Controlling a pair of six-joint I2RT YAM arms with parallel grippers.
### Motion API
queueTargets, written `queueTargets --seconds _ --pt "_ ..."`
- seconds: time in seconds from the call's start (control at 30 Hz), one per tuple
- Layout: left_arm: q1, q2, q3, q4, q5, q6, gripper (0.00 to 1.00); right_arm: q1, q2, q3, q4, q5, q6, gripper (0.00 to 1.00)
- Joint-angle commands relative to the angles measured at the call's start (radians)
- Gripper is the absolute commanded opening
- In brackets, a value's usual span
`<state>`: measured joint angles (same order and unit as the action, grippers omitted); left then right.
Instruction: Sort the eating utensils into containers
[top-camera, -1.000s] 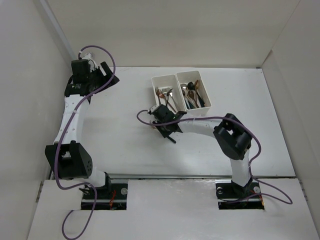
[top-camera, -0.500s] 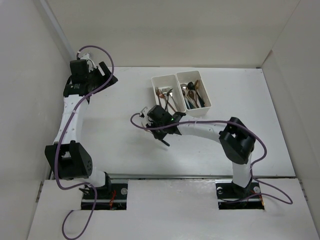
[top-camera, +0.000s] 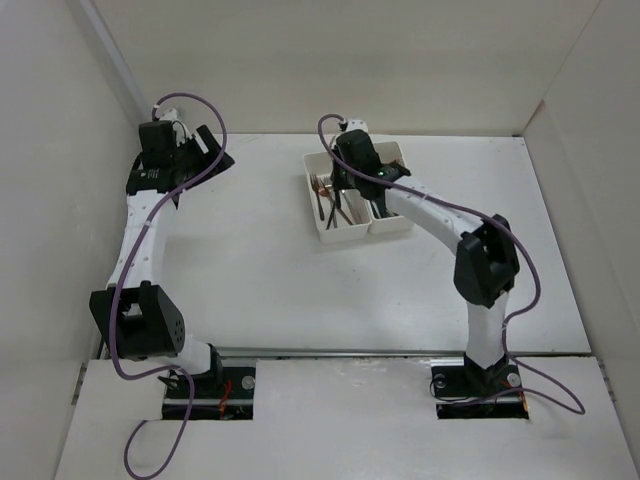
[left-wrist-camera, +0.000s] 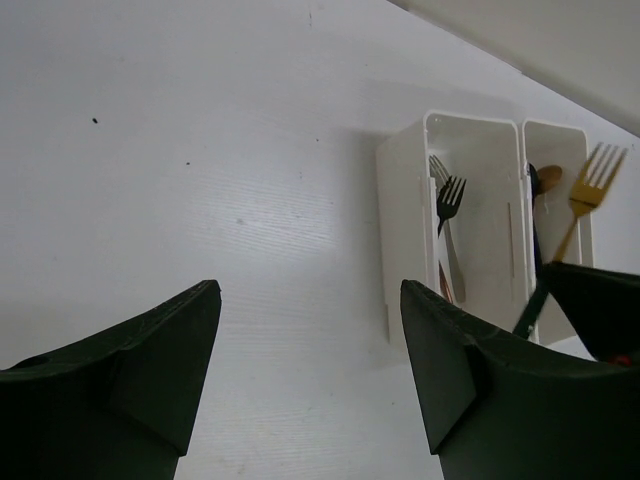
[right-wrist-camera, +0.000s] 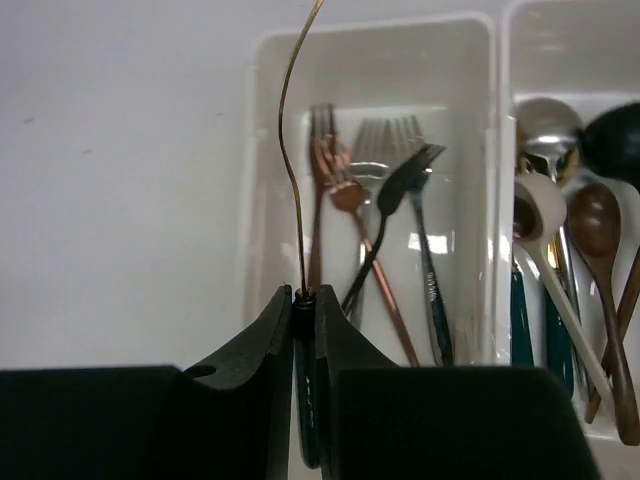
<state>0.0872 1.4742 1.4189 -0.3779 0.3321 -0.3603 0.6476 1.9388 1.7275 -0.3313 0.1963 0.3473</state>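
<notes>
1. White tabletop (top-camera: 250, 260) is lying under everything. My right gripper (right-wrist-camera: 303, 300) is clamping the dark green handle of a gold fork (left-wrist-camera: 592, 185), with the jaws pressing tight on it and no gap showing.
2. My left gripper (left-wrist-camera: 308, 330) is hanging with its jaws apart and nothing between them. It is over bare table at the upper left of the top view, well apart from the bins.
3. Under the held fork, the fork bin (right-wrist-camera: 258, 180) is filling the middle of the right wrist frame, with other forks (right-wrist-camera: 412, 170) crossing inside it. The spoon bin (right-wrist-camera: 560, 50) is touching its right side and holding spoons (right-wrist-camera: 548, 125).
4. I am judging the grip risky. I am pinching the fork only near its middle, so the free ends could be swinging or pivoting as I lower it.
5. The fork is also lining up near the bin's left wall. A careless release could be dropping it onto the table, propping it on the rim, or snagging its tines on the crossed pile.
6. My right wrist view is showing the fork edge-on, as a thin curved line. Only the left wrist view is showing its four tines face-on.
7. My top view is hiding the fork and part of both bins behind my own arm.
</notes>
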Motion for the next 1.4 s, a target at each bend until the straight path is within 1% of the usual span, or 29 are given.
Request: queueTargets --seconds 0.0,0.03,0.07,0.13,0.17,0.43,0.6,0.87,0.97,1.07,1.1,1.13,1.17,1.23,1.27,1.37 --pt "0.005 -0.052 -0.015 0.034 -0.001 0.003 0.69 0.023 0.123 0.058 -0.054 0.125 0.133 0.00" --pt "0.005 -0.052 -0.015 0.034 -0.001 0.003 0.69 0.023 0.150 0.104 -0.104 0.144 0.156 0.00" --pt "0.005 -0.052 -0.015 0.034 -0.001 0.003 0.69 0.023 0.207 0.134 -0.145 0.162 0.226 0.00" --pt "0.005 -0.052 -0.024 0.034 -0.001 0.003 0.69 0.023 0.253 0.206 -0.207 0.146 0.278 0.00" --pt "0.005 -0.052 -0.025 0.034 -0.001 0.003 0.69 0.023 0.270 0.207 -0.236 0.146 0.303 0.00" --pt "0.005 -0.052 -0.034 0.034 -0.001 0.003 0.69 0.055 0.360 0.248 -0.267 0.060 0.550 0.00" --pt "0.005 -0.052 -0.034 0.034 -0.001 0.003 0.69 0.055 0.410 0.354 -0.307 0.060 0.568 0.00" --pt "0.005 -0.061 -0.043 0.034 -0.010 0.003 0.69 0.037 0.486 0.464 -0.365 0.037 0.697 0.00" --pt "0.005 -0.061 -0.043 0.034 -0.010 0.003 0.69 0.027 0.514 0.527 -0.397 0.055 0.697 0.00" --pt "0.005 -0.071 -0.043 0.034 -0.010 0.003 0.69 0.027 0.510 0.517 -0.408 0.092 0.627 0.00" --pt "0.005 -0.071 -0.043 0.034 -0.010 0.003 0.69 0.027 0.499 0.508 -0.384 0.101 0.602 0.03" --pt "0.005 -0.071 -0.043 0.034 -0.010 0.003 0.69 0.027 0.471 0.495 -0.365 0.101 0.543 0.10" --pt "0.005 -0.071 -0.043 0.034 -0.010 0.003 0.69 0.027 0.457 0.486 -0.350 0.110 0.518 0.15" --pt "0.005 -0.071 -0.043 0.034 -0.010 0.003 0.69 0.027 0.412 0.486 -0.334 0.120 0.454 0.23" --pt "0.005 -0.062 -0.043 0.034 -0.010 0.003 0.69 0.027 0.395 0.486 -0.321 0.129 0.437 0.34" --pt "0.005 -0.061 -0.032 0.034 -0.010 0.003 0.69 0.027 0.323 0.497 -0.321 0.193 0.376 0.49"
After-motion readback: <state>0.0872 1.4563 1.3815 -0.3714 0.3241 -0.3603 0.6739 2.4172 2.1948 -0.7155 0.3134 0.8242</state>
